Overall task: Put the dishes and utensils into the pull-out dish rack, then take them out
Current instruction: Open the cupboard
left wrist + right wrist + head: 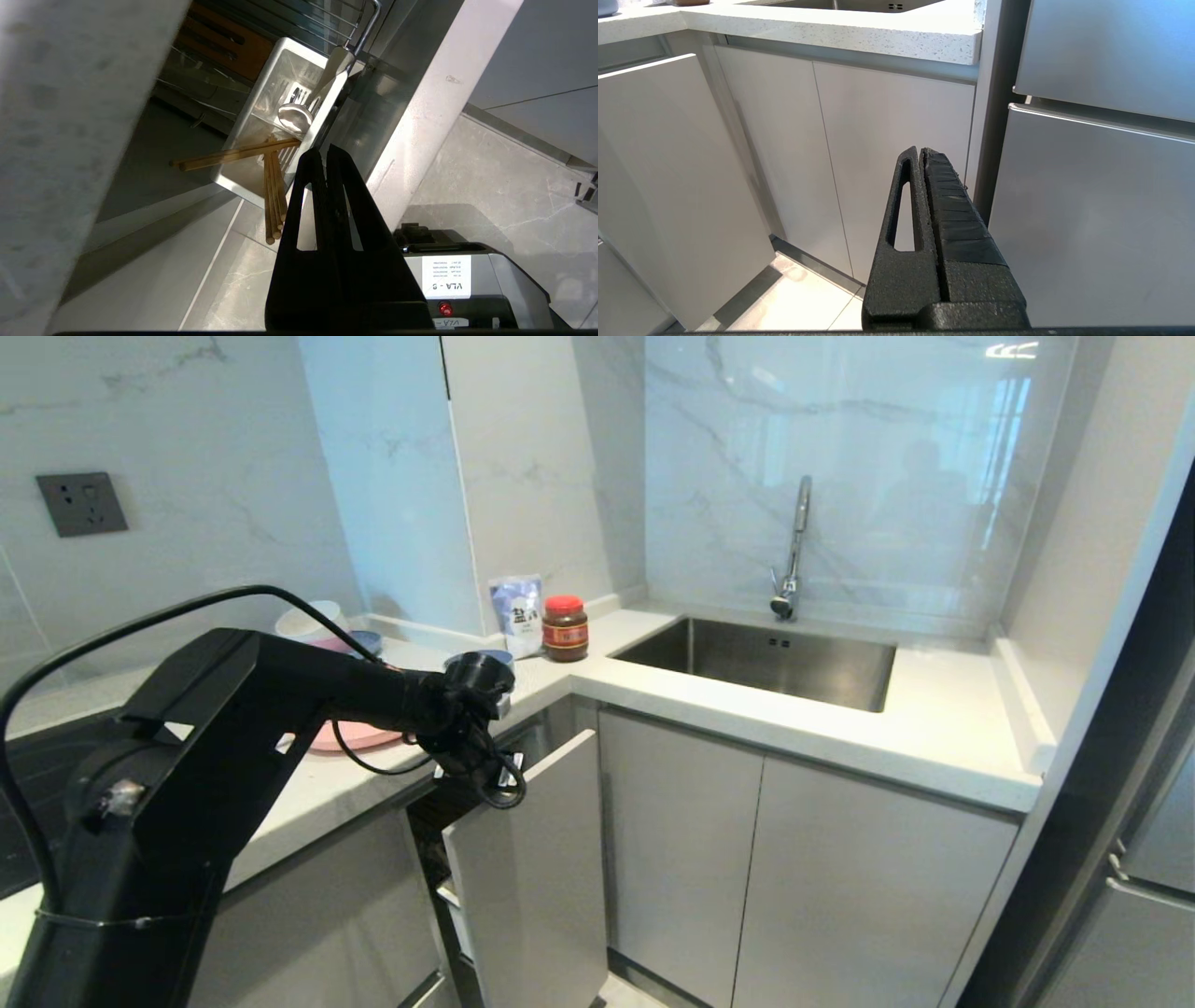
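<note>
Left of the steel sink (775, 658), on the white stone counter (934, 728), I see a grey wall socket (82, 504), then a pale bowl (313, 616) and the flat pink plate (353, 737), which my left arm partly covers. Nearer to the sink stand a blue-white pouch (518, 611) and a brown jar with a red lid (565, 628).

Below the counter, left of the sink, the pull-out dish rack (527, 868) stands open, with its smooth pale grey front panel toward me. My left gripper (323, 151) hangs just above it, fingers pressed together and holding nothing. In the left wrist view the white rectangular cutlery box (264, 93) lies just beyond the fingertips. The wooden chopsticks (273, 186) lean out over its rim, crossed by a second pair, and a shiny metal spoon (295, 116) lies inside. Chrome wires and a slotted wooden bar (219, 42) are behind the box.

Right of the sink, my right gripper (920, 151) is parked low before the flat cabinet doors (887, 154), fingers closed and empty.
</note>
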### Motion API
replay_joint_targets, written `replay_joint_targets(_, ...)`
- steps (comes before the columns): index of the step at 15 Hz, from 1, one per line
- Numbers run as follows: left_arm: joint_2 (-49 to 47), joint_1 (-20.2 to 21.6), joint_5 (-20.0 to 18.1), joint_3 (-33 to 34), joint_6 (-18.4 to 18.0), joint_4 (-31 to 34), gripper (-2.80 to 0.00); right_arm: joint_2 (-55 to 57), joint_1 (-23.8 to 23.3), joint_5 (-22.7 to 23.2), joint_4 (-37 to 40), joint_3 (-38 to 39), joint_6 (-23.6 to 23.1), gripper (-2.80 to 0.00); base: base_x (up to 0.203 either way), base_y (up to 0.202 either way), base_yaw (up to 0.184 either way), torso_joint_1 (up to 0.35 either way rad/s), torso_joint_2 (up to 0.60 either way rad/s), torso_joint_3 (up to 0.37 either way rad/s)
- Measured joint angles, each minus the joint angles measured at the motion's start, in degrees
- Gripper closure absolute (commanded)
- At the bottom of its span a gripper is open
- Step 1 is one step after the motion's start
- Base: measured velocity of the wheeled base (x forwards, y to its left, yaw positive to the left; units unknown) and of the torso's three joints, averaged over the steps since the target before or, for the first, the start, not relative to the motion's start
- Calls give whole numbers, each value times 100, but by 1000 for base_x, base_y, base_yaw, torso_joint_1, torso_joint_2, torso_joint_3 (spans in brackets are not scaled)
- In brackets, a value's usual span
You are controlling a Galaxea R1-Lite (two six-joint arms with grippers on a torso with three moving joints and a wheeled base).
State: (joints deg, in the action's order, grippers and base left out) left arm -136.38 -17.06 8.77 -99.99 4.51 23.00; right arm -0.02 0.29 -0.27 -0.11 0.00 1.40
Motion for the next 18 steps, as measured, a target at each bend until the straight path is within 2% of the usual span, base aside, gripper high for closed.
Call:
replay_joint_targets(13,182,-769,-59,549,417,-20,0,0,0,0,-2,0,0,0,0,0,0,0,0,0)
replay_joint_targets(18,209,-1103,-42,928,520,-490,0,0,0,1,-2,0,0,0,0,0,0,0,0,0)
